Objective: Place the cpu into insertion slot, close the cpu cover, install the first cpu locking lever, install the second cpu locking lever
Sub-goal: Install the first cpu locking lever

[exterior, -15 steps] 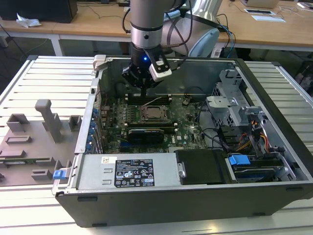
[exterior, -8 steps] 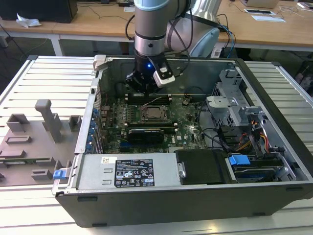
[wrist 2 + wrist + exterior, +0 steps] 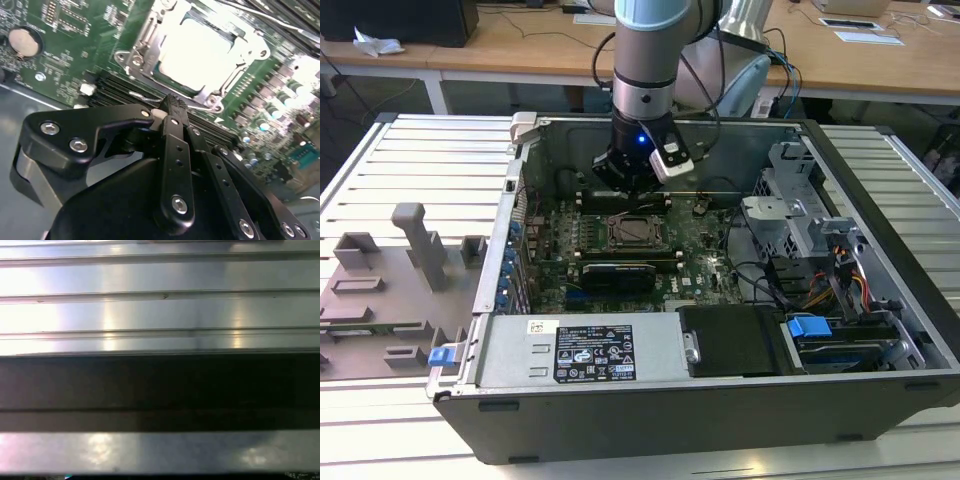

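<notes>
In the second wrist view the cpu (image 3: 202,52) lies in the insertion slot (image 3: 150,70), its pale metal top glaring bright. The silver cpu cover (image 3: 145,37) lies down flat around it. My gripper (image 3: 172,102) is shut, with nothing visible between the black fingers (image 3: 175,145), and its tip is just beside the slot's edge. A thin wire locking lever (image 3: 202,107) runs along that edge, right at the tip. In the exterior view the gripper (image 3: 628,185) hangs inside the open case over the far side of the insertion slot (image 3: 632,232).
The green motherboard (image 3: 695,250) carries a black card (image 3: 618,275) and a coin battery (image 3: 24,41). A labelled power supply (image 3: 590,350) sits at the case front and a drive cage (image 3: 790,215) on the exterior view's right. A grey fixture rack (image 3: 400,270) stands outside the case.
</notes>
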Tool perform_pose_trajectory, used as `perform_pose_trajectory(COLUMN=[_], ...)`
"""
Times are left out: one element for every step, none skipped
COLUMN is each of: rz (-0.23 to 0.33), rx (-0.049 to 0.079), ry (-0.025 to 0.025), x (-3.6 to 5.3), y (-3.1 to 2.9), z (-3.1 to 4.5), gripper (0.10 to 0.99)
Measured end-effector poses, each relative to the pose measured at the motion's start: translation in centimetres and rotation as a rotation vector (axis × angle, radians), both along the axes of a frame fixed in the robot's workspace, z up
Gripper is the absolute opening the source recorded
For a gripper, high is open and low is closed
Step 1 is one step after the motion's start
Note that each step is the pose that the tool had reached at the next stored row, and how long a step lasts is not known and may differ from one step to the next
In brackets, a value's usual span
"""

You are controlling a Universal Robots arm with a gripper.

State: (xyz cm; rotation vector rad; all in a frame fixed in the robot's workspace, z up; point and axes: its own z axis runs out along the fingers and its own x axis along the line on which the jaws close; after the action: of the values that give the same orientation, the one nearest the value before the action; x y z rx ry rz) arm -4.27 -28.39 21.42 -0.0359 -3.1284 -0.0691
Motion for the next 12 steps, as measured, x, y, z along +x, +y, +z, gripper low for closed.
perform_pose_trajectory(rz=[0.000, 0.000, 0.000, 0.000, 0.000, 0.000, 0.000, -0.001, -0.001, -0.001, -0.001, -0.002], rx=[0.000, 0.000, 0.000, 0.000, 0.000, 0.000, 0.000, 0.000, 0.000, 0.000, 0.000, 0.000], ry=[0.0003, 0.0007, 0.0010, 0.0015, 0.0016, 0.0016, 0.0015, 0.0018, 0.0018, 0.0016, 0.0014, 0.0015], x=[0.13, 0.36, 0.55, 0.82, 0.99, 1.03, 1.06, 1.08, 1.08, 1.09, 1.09, 1.09], y=[0.02, 0.05, 0.06, 0.06, 0.06, 0.06, 0.06, 0.05, 0.02, -0.03, -0.09, -0.13], z=[-0.10, -0.29, -0.44, -0.68, -0.84, -0.90, -0.95, -1.01, -1.03, -1.06, -1.10, -1.15], gripper=[0.106, 0.106, 0.106, 0.106, 0.106, 0.106, 0.106, 0.106, 0.106, 0.106, 0.106, 0.106])
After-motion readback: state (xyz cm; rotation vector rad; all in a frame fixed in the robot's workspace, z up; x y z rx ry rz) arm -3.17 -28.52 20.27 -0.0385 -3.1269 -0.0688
